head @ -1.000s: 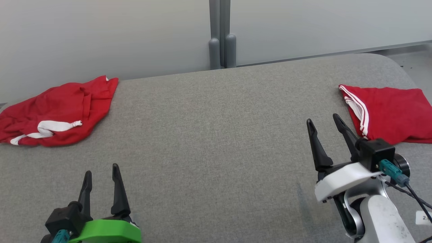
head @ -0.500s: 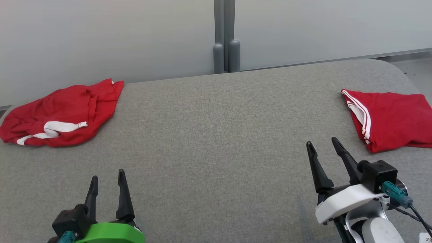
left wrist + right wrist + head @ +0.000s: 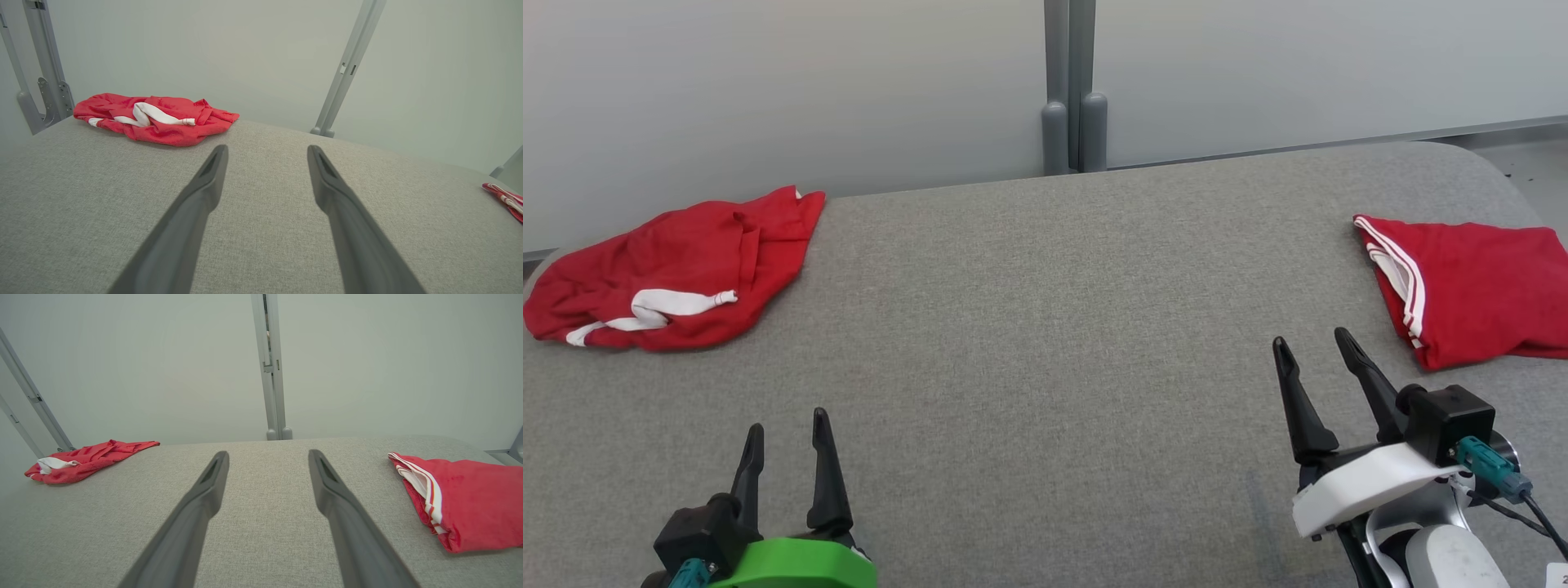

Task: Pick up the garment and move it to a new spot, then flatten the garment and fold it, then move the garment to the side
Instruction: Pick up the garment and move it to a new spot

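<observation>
Crumpled garment (image 3: 678, 269) at 10 o'clock on desk (image 3: 1045, 327), likely awaiting pickup | folded garment (image 3: 1478, 286) at 3 o'clock, apparently set aside | left gripper (image 3: 787, 420), right gripper (image 3: 1312, 338): fingers spread, empty.

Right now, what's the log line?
left gripper open | right gripper open | crumpled red garment left | folded red garment right

Open passage across the middle of the desk (image 3: 1045, 327); blocked far left by crumpled garment (image 3: 670, 278), right by folded garment (image 3: 1478, 294), behind by posts (image 3: 1074, 122).
</observation>
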Controlling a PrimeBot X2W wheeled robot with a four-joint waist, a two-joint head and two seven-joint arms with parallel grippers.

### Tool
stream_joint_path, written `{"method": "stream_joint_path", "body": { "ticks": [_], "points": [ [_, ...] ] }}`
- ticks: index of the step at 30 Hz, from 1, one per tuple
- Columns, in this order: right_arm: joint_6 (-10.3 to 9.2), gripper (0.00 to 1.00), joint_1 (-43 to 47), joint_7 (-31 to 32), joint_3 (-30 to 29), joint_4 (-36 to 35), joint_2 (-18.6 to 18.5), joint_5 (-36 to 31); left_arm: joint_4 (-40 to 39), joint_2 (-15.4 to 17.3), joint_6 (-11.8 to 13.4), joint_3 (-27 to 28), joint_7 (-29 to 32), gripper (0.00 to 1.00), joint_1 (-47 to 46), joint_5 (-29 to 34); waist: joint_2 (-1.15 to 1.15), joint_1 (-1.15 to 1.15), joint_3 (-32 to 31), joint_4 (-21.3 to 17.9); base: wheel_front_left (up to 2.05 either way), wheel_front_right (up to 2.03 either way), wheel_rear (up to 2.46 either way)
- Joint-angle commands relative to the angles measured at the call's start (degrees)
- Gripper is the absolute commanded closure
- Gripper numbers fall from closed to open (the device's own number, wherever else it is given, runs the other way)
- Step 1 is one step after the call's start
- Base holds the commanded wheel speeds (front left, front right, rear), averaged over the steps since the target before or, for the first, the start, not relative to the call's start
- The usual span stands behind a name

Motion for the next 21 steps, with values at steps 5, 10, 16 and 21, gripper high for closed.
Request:
{"method": "stream_joint_path", "body": {
  "ticks": [5,10,16,21],
  "points": [
    [-0.04,0.00,0.68,-0.24,-0.28,-0.43,-0.07,0.00,0.01,0.30,0.09,-0.01,-0.22,0.00,-0.26,0.48,0.56,0.00,0.22,1.26,0.00,0.00,0.00],
    [-0.03,0.00,0.95,-0.51,-0.11,-0.72,-0.07,-0.37,-0.17,0.25,0.27,-0.41,0.06,0.00,-1.26,1.04,0.56,0.00,0.20,4.75,0.00,0.00,0.00],
    [-0.03,0.00,0.38,-0.74,0.37,-1.42,-0.08,-0.38,-0.73,0.78,0.40,-0.27,0.19,0.00,-1.69,1.20,0.56,0.00,0.49,12.85,0.00,0.00,0.00],
    [-0.03,0.00,0.32,-0.59,1.01,-1.59,-0.11,-0.29,-1.71,0.99,1.01,0.24,0.18,0.00,-1.13,1.28,0.56,0.00,0.98,20.37,0.00,0.00,0.00]
  ]
}}
